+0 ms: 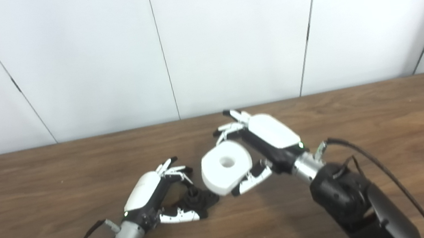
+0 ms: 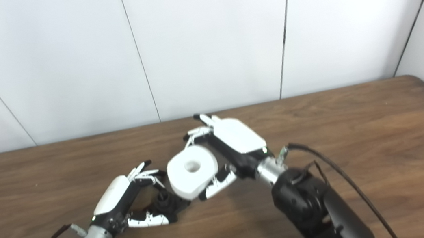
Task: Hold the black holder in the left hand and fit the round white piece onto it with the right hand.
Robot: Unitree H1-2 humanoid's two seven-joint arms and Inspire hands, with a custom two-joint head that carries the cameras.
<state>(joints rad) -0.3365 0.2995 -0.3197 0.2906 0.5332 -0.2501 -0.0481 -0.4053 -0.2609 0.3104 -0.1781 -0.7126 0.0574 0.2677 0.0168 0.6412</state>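
Note:
The black holder (image 1: 198,199) sits on the wooden table (image 1: 41,190), its short post pointing up. My left hand (image 1: 152,196) is shut on the black holder, thumb in front and fingers curled behind it. My right hand (image 1: 264,145) is shut on the round white piece (image 1: 225,167), a thick disc with a centre hole, held tilted between fingers and thumb. The white piece hangs just right of and above the holder, its lower left edge close to the holder's post. It also shows in the right eye view (image 2: 192,171).
White wall panels (image 1: 225,35) stand behind the table's far edge. Black cables (image 1: 369,159) run along both forearms. Bare table surface lies to the far left and far right of the hands.

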